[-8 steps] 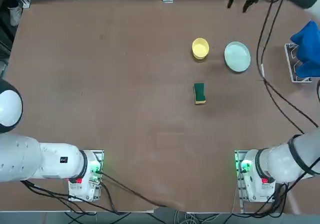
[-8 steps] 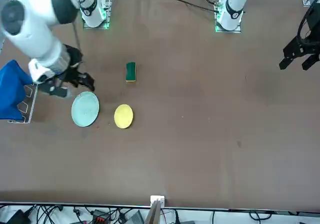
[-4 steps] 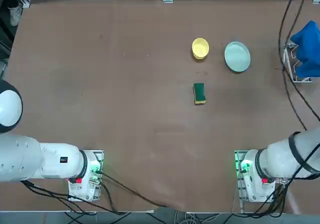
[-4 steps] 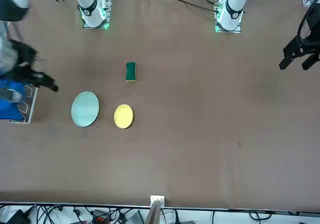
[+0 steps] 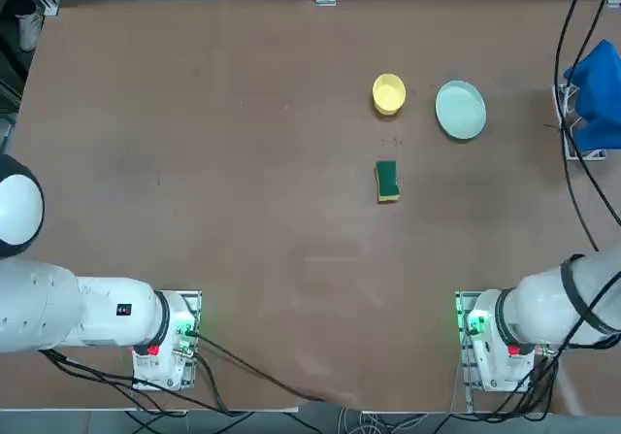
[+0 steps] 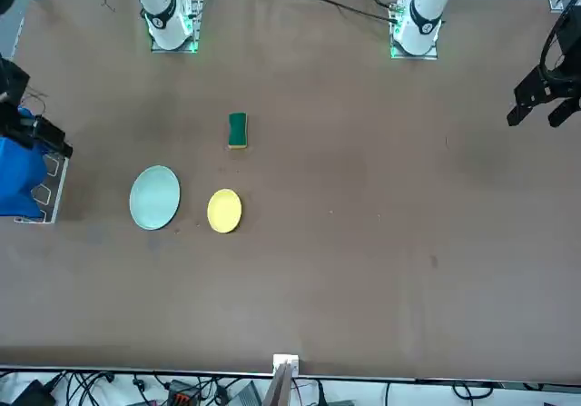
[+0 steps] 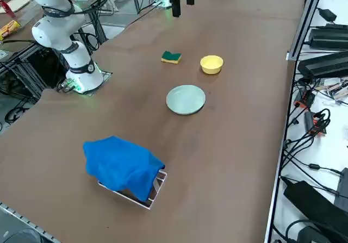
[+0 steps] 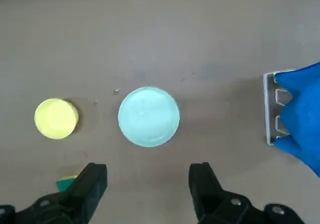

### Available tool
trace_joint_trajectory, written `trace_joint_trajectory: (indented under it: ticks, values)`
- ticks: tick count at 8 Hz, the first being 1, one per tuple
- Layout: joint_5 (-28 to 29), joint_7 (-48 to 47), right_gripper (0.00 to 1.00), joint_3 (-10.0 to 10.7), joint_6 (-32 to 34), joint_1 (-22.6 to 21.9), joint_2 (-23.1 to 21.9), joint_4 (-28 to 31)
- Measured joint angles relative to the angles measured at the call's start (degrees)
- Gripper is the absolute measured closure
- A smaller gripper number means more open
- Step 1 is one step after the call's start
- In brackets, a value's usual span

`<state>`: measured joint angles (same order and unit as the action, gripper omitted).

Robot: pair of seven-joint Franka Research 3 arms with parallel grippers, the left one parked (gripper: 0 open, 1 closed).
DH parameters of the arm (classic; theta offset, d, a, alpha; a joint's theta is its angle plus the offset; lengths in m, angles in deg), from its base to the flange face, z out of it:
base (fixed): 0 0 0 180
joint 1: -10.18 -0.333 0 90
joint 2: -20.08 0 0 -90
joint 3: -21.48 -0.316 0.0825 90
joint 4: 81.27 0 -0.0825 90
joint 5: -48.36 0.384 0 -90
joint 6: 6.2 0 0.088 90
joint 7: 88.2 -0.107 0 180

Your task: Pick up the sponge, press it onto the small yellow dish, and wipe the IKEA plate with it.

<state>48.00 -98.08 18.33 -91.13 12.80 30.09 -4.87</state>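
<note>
Swung aside since a second ago, the right gripper [image 8: 147, 184] is held high, jaws spread and empty; the green-and-yellow rectangular sponge [image 5: 387, 181] lies ungrasped on the brown bench [image 5: 243, 162], so either an approach or a finished retreat is fitted.

dish [image 5: 388, 93] near plate [image 5: 460, 110] and sponge [image 5: 386, 181].

Brown table [image 5: 194, 162] carries sponge [image 5: 387, 181], yellow dish [image 5: 389, 93], plate [image 5: 460, 110].

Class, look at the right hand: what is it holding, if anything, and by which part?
Nothing. The right hand is open and empty, high above the plate. The sponge lies untouched on the table.
</note>
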Motion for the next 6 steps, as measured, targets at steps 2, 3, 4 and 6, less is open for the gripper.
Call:
trace_joint_trajectory:
  ticks: [2, 3, 4, 6]
  values:
    - [1.98, 0.01, 0.00, -1.41, 2.31, 1.40, -1.14, 0.89]
    - [1.97, 0.00, 0.00, -3.08, 2.14, 1.72, -2.24, 2.31]
    - [1.72, -0.06, 0.00, -4.25, 1.98, 1.70, -3.20, 3.59]
    - [0.40, -0.07, 0.00, -4.77, 1.92, 1.75, -3.99, 4.72]
